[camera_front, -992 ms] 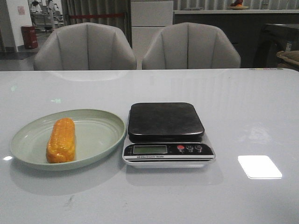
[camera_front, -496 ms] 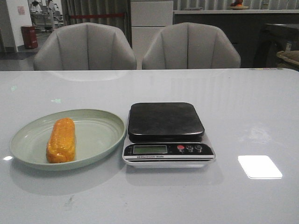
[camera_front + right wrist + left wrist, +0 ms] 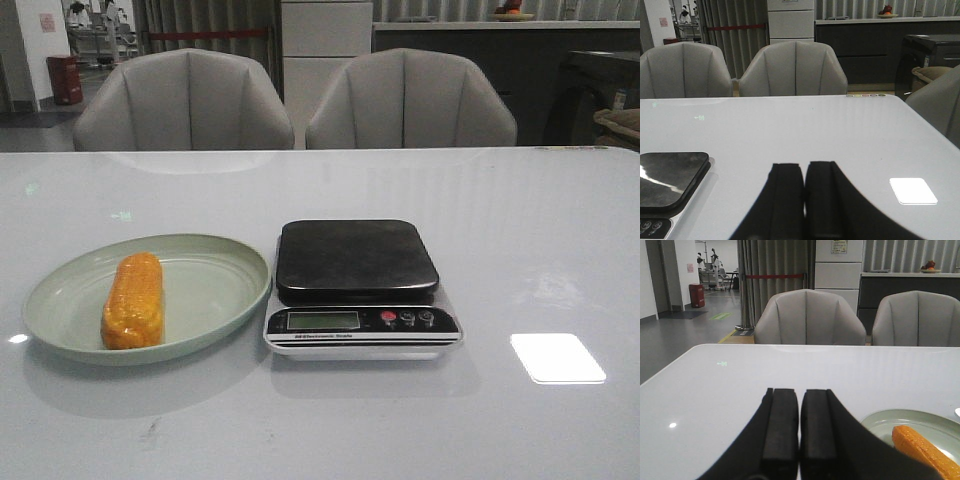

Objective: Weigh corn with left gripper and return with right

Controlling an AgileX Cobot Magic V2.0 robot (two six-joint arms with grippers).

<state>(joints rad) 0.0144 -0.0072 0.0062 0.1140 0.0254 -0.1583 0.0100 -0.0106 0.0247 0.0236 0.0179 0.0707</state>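
The orange-yellow corn (image 3: 133, 299) lies lengthwise in a pale green plate (image 3: 215, 290) on the left of the white table. The scale (image 3: 360, 288) with its black platform stands just right of the plate. Neither arm shows in the front view. In the left wrist view my left gripper (image 3: 799, 392) is shut and empty, near the table's front edge, with the corn (image 3: 925, 450) and plate (image 3: 900, 419) ahead and to one side. In the right wrist view my right gripper (image 3: 804, 166) is shut and empty, with the scale's corner (image 3: 670, 175) off to one side.
Two grey chairs (image 3: 300, 100) stand behind the table's far edge. A bright light reflection (image 3: 557, 357) lies on the table right of the scale. A dark counter (image 3: 480, 60) and a trash bin are far behind.
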